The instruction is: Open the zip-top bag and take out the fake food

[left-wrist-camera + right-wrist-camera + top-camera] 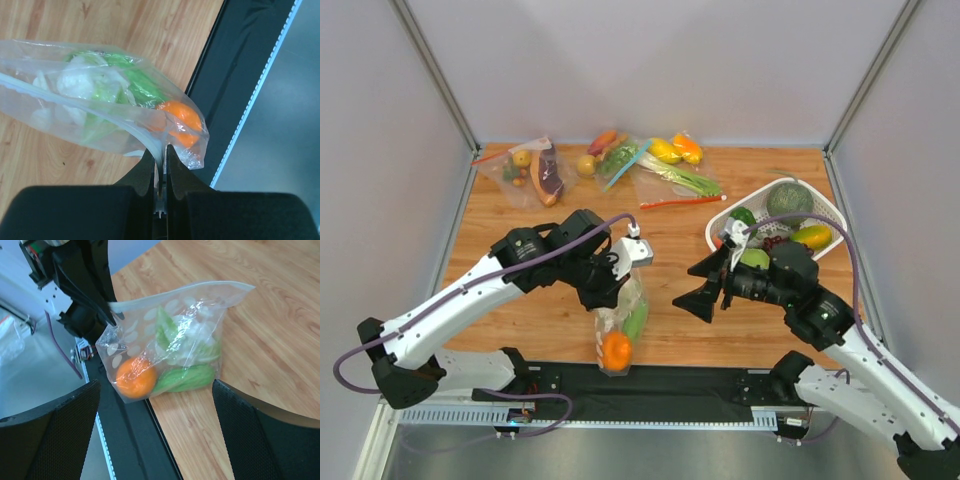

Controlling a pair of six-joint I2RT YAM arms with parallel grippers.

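Observation:
The zip-top bag [620, 322] is clear with pale dots and hangs tilted above the table's front edge. Inside are the orange [616, 350], a white cauliflower [85, 82] and a glossy green piece [636, 320]. My left gripper [620, 283] is shut on the bag's whitish zip strip [75, 102] at one corner, as the left wrist view [160, 152] shows. My right gripper [700, 287] is open and empty, to the right of the bag. In its wrist view the bag [170, 335], the orange [135, 377] and the green piece [185, 379] hang between the spread fingers [60, 430].
A white basket [832, 205] with a dark green melon and other toy food stands at the right. Other filled bags [532, 172] [670, 165] lie along the back. A black mat [680, 385] runs along the front edge, under the bag's lower end.

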